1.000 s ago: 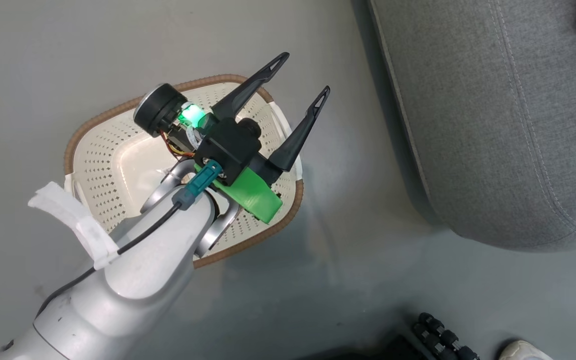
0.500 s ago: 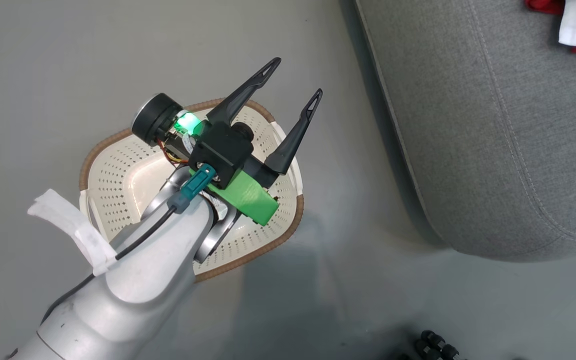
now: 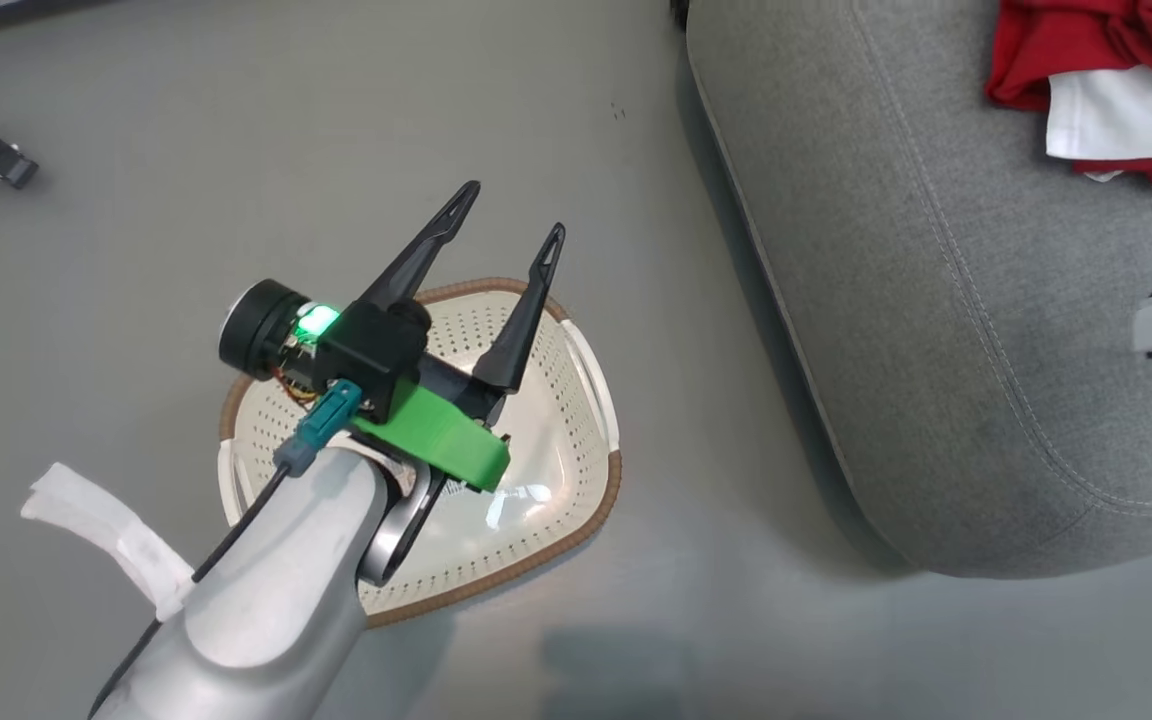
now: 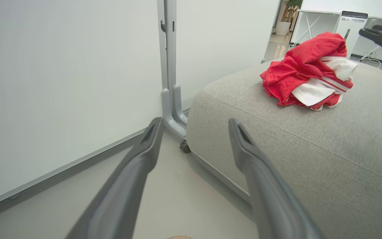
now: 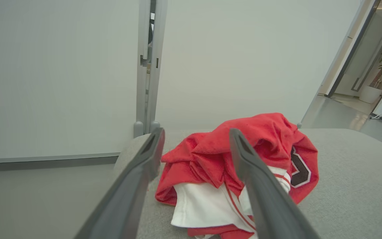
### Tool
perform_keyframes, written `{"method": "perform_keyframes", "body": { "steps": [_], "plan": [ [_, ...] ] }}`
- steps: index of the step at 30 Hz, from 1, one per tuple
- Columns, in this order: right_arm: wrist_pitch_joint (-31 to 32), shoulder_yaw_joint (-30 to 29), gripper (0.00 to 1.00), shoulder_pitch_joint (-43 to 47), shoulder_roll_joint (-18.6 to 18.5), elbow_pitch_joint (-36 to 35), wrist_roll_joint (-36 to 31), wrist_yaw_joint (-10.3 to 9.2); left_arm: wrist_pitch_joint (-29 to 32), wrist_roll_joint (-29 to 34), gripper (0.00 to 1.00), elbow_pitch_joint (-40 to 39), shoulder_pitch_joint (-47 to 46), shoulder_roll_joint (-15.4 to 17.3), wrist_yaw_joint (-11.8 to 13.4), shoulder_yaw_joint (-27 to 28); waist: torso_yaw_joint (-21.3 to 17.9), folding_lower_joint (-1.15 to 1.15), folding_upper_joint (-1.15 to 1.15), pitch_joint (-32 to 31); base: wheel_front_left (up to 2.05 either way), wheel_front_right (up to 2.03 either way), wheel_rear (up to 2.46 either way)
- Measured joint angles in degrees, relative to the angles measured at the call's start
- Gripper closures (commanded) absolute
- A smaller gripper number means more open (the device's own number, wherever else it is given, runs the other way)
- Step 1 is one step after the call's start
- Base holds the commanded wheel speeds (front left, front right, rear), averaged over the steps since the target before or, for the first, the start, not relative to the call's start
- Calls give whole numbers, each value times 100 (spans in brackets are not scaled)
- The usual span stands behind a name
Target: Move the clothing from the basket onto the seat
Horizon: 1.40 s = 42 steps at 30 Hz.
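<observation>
Item: clothing (image 3: 1086,60) heaped far right on seat (image 3: 936,300); basket (image 3: 576,470) on floor looks empty. Left pincer (image 3: 514,208) spread over basket, right pincer (image 5: 196,131) spread by heap, both empty. Drop-off stage, I judge; next I draw the right arm clear.

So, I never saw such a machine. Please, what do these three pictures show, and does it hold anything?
It is a wheeled robot with two arms. One picture looks down from its head; two look along each gripper's dark fingers. The cream perforated plastic basket with a brown rim stands on the grey floor below the left gripper; its visible part is empty. The crumpled red-and-white clothing lies on the large grey fabric seat, before the right gripper. Both grippers are open and hold nothing.
</observation>
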Motion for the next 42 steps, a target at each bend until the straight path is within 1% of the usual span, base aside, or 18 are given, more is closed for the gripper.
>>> {"method": "perform_keyframes", "body": {
  "steps": [7,11,14,15,22,32,42],
  "plan": [
    [0,634,0,327,356,-274,231,0,-9,4,0,-155,547,5,60,692,215,0,0,-420,0,0,0],
    [0,891,0,412,450,-324,248,0,-9,68,0,-215,879,-22,59,1112,402,0,0,-609,0,0,0],
    [-1,1047,0,453,514,-336,253,0,-9,131,0,-231,1189,-92,33,1483,578,0,0,-786,0,0,0],
    [-1,1122,0,524,573,-365,257,0,-9,176,0,-258,1346,-155,10,1689,671,0,0,-890,0,0,0],
    [0,1287,0,806,740,-410,257,0,-9,407,0,-399,1846,-399,-81,2347,920,0,0,-1246,0,0,0],
    [-1,1359,0,1408,881,-683,234,0,-9,753,0,-493,2306,-779,-334,2954,1203,0,0,-1622,0,0,0],
    [-1,1413,0,2030,901,-881,242,0,-9,980,0,-443,2538,-955,-468,3228,1289,0,0,-1862,0,0,0]
  ]
}}
